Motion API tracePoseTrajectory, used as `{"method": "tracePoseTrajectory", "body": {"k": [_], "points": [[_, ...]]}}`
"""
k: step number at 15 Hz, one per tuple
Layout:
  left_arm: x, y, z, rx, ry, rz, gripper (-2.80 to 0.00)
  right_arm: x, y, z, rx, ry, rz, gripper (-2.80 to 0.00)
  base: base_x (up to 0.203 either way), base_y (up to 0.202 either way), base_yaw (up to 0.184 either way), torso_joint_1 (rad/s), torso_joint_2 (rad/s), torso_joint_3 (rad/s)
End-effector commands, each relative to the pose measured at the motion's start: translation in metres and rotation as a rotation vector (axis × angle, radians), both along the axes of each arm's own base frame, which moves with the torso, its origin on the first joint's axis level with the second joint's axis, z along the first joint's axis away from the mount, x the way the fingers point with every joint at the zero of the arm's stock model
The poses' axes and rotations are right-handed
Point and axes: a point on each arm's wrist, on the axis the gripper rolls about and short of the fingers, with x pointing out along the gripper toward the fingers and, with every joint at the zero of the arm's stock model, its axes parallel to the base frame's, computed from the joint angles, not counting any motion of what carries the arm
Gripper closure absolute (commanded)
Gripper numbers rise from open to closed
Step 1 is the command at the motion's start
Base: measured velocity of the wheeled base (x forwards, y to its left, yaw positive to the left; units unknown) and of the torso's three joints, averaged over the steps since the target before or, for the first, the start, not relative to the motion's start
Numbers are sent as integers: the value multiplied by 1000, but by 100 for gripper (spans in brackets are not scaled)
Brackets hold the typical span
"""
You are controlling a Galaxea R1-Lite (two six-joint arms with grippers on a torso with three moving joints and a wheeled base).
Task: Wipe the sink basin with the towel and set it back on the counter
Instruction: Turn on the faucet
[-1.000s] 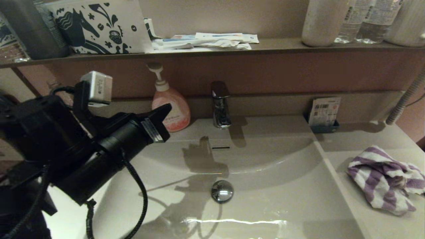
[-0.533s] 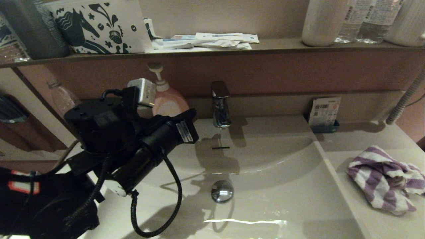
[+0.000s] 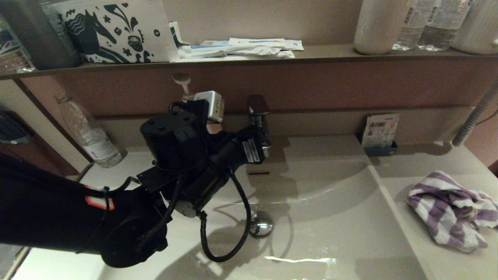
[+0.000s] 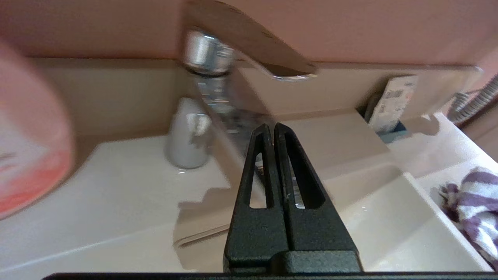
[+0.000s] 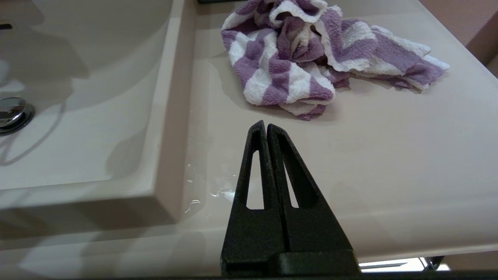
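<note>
- Since a second ago the left arm (image 3: 128, 210) has swung from the basin's left edge toward the rear middle, uncovering a clear bottle (image 3: 90, 134) on the left counter and hiding most of the soap pump (image 3: 183, 83); the towel has not moved.
- Towel (image 3: 451, 208): lies crumpled on the counter (image 3: 428, 163) right of the basin, touched by neither gripper.
- Basin (image 3: 342, 217): holds no cloth; the arm's shadow falls across its rear wall and the chrome drain plug (image 3: 260, 224), and a light streak glints near its front.
- Left gripper (image 4: 274, 128): held over the rear of the basin just in front of the faucet (image 3: 258, 116), fingers pressed together with nothing between them.
- Right gripper (image 5: 265, 126): out of the head view; in its wrist view it hangs over the counter's front part, near the towel but apart from it, fingers pressed together and empty. A few water drops (image 5: 202, 194) sit on the counter beside the basin's edge.
- Behind, a small card (image 3: 380, 130) stands in a holder against the back wall, and a brown shelf (image 3: 319, 54) carries packets and bottles.
</note>
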Motion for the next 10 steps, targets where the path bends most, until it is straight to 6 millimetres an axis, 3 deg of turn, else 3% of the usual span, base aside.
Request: {"method": "tracePoseTrajectory", "body": {"k": [1, 10], "points": [[6, -10, -4, 0, 1, -5, 0, 0, 0, 0, 1, 0, 0, 0, 0, 0, 0, 0, 0, 0], [21, -11, 22, -26, -96, 36, 0, 0, 0, 0, 1, 0, 0, 0, 0, 0, 0, 0, 0, 0]]}}
